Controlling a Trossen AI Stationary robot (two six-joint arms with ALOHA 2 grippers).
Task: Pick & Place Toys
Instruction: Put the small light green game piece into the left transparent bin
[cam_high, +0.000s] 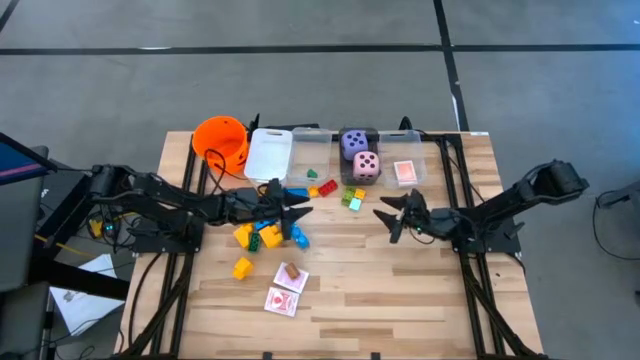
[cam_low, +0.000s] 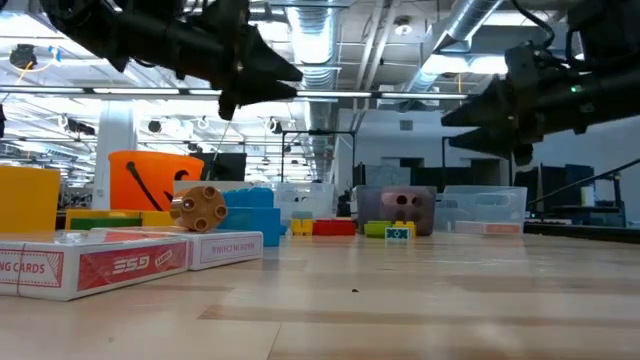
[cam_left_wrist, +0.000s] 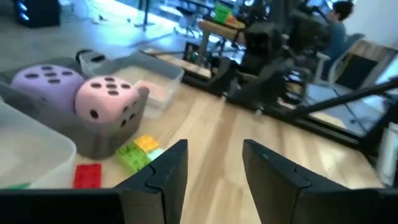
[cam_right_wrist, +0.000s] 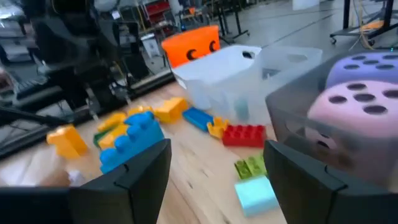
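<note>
Two grippers, both empty. Left gripper (cam_high: 300, 208): fingers moderately apart, nothing between them. Hovers on the left arm's side of the clear rectangular plastic bin (cam_high: 345, 172) and a little in front of it, above the loose blue plastic blocks (cam_high: 295, 192). Right gripper (cam_high: 388, 218): fingers spread wide, also holding nothing. Hangs in front of that same bin on the right arm's side, pointing sideways toward the left arm.

Inside the bin: big soft purple die (cam_high: 354, 142) at the back, big soft pink die (cam_high: 366, 166) at the front, side by side.

On the wood just before the bin's front wall: small cluster of green, yellow and light-blue plastic blocks (cam_high: 352, 197). Beside it, toward the left arm's side, a red plastic block (cam_high: 326, 187), with its long axis roughly along that front wall.

Deciding relation, as a judgement: the cluster lies between the two grippers, apparently closer to the right one. Shows in the right wrist view almost straight ahead of the open fingers, green block (cam_right_wrist: 250, 166) and light-blue block (cam_right_wrist: 256, 194) first, red block behind. Probably a short forward and downward reach for the right gripper. Red block seems nearer to the left gripper. Blocks small and close together, so some risk of pinching two at once.
</note>
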